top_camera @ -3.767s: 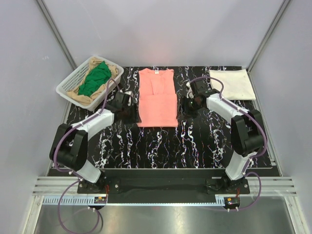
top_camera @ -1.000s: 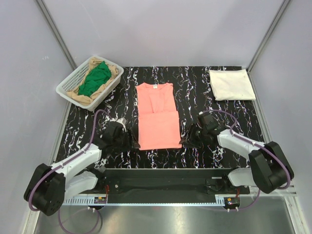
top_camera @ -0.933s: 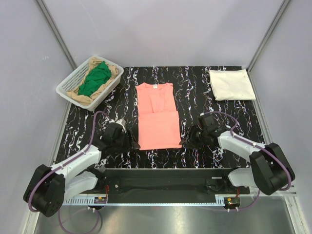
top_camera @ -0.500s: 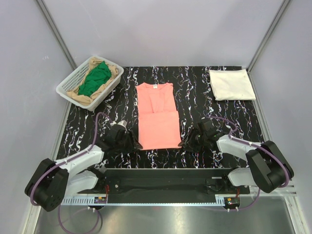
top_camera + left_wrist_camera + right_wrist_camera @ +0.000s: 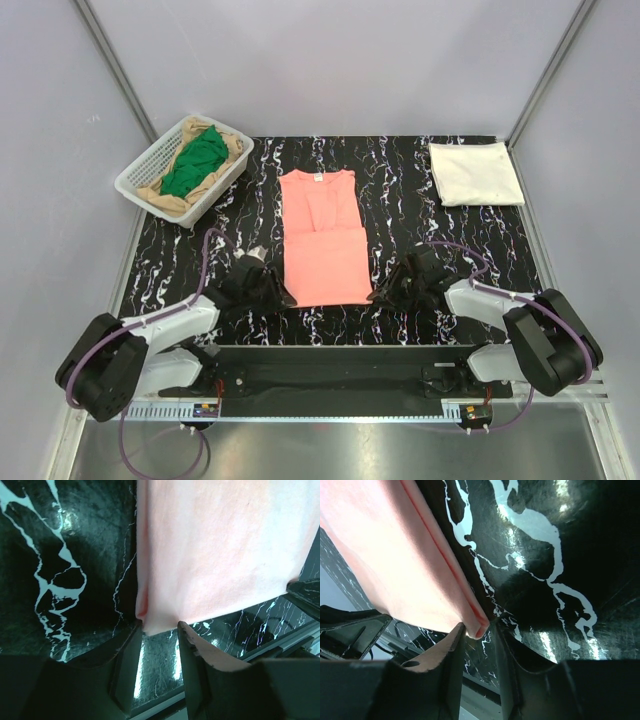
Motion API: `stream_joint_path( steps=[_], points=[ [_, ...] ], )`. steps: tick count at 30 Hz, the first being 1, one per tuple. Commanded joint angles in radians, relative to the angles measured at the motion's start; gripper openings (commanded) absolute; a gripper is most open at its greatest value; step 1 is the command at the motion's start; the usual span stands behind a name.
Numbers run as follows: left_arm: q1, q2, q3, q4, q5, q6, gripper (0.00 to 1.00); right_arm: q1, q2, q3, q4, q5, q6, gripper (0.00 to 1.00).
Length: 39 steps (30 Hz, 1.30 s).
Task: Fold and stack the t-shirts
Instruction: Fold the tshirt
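The salmon-pink t-shirt lies flat in the middle of the black marbled table, its sides folded in and its lower part doubled. My left gripper is low at its near left corner. In the left wrist view the jaws stand apart, with the cloth corner just between the tips of the gripper. My right gripper is at the near right corner. Its jaws also stand apart, with the folded edge between the tips of the gripper. A folded cream-white t-shirt lies at the back right.
A white mesh basket at the back left holds a green t-shirt and a tan one. Grey walls stand round the table. A metal rail runs along the near edge behind both grippers.
Both arms have come down from the shirt's middle sides to its near corners. In the last second they edged inward until each corner sat between the fingertips. The shirt has moved toward the near edge of the table.
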Motion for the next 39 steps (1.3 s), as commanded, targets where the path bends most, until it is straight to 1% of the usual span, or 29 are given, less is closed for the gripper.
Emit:
stream_joint_path(
  steps=[1,2,3,4,5,6,7,8,9,10,13,14,18,20,21,27,30,33,35,37,38,39],
  points=[
    [-0.017,0.036,-0.003,0.001,-0.067,-0.007,0.41,0.010,-0.006,-0.012,0.013,0.044,0.001,0.36],
    [-0.018,0.040,-0.004,0.007,-0.064,-0.010,0.41,0.010,-0.004,-0.012,0.012,0.045,-0.002,0.34],
    [-0.020,0.043,-0.003,0.012,-0.062,-0.012,0.40,0.009,-0.003,-0.011,0.013,0.050,-0.005,0.28],
    [-0.026,0.047,-0.001,0.009,-0.068,-0.010,0.37,0.010,0.000,-0.014,0.015,0.055,-0.008,0.24],
    [-0.029,0.047,-0.001,0.009,-0.068,-0.007,0.34,0.012,0.000,-0.014,0.015,0.058,-0.009,0.18],
    [-0.032,0.047,0.000,0.003,-0.071,-0.008,0.30,0.010,0.002,-0.014,0.015,0.065,-0.017,0.08],
    [-0.032,0.044,0.003,-0.001,-0.079,-0.007,0.20,0.010,0.000,-0.012,0.014,0.068,-0.022,0.00],
    [-0.035,0.043,0.008,-0.013,-0.085,-0.004,0.15,0.010,-0.003,-0.012,0.015,0.065,-0.025,0.00],
    [-0.043,0.040,0.023,-0.043,-0.102,-0.002,0.09,0.010,-0.029,-0.012,0.015,0.067,-0.032,0.00],
    [-0.047,0.026,0.034,-0.065,-0.113,-0.002,0.00,0.010,-0.049,-0.017,0.009,0.071,-0.032,0.00],
    [-0.087,-0.029,0.075,-0.152,-0.142,0.004,0.00,0.010,-0.138,-0.008,-0.048,0.094,-0.045,0.00],
    [-0.101,-0.048,0.086,-0.189,-0.174,0.002,0.00,0.010,-0.156,-0.005,-0.069,0.085,-0.048,0.00],
    [-0.167,-0.133,0.134,-0.257,-0.214,-0.024,0.00,0.013,-0.237,0.032,-0.131,0.075,-0.077,0.00],
    [-0.179,-0.160,0.140,-0.270,-0.207,-0.047,0.00,0.015,-0.276,0.046,-0.203,0.099,-0.091,0.00],
    [-0.196,-0.186,0.149,-0.280,-0.208,-0.051,0.00,0.017,-0.323,0.059,-0.226,0.107,-0.100,0.00],
    [-0.273,-0.270,0.228,-0.381,-0.265,-0.074,0.00,0.026,-0.484,0.102,-0.356,0.102,-0.092,0.00],
    [-0.336,-0.287,0.275,-0.409,-0.286,-0.111,0.00,0.033,-0.568,0.122,-0.407,0.116,-0.071,0.00],
    [-0.391,-0.264,0.302,-0.424,-0.300,-0.140,0.00,0.033,-0.613,0.145,-0.450,0.130,-0.058,0.00],
    [-0.400,-0.253,0.316,-0.432,-0.312,-0.139,0.00,0.033,-0.622,0.158,-0.470,0.131,-0.064,0.00],
    [-0.400,-0.249,0.330,-0.427,-0.360,-0.119,0.00,0.033,-0.622,0.178,-0.474,0.144,-0.080,0.00],
    [-0.400,-0.249,0.344,-0.439,-0.384,-0.082,0.00,0.033,-0.618,0.188,-0.474,0.162,-0.090,0.00],
    [-0.391,-0.238,0.383,-0.456,-0.427,-0.067,0.00,0.033,-0.598,0.211,-0.473,0.174,-0.118,0.00]
  ],
)
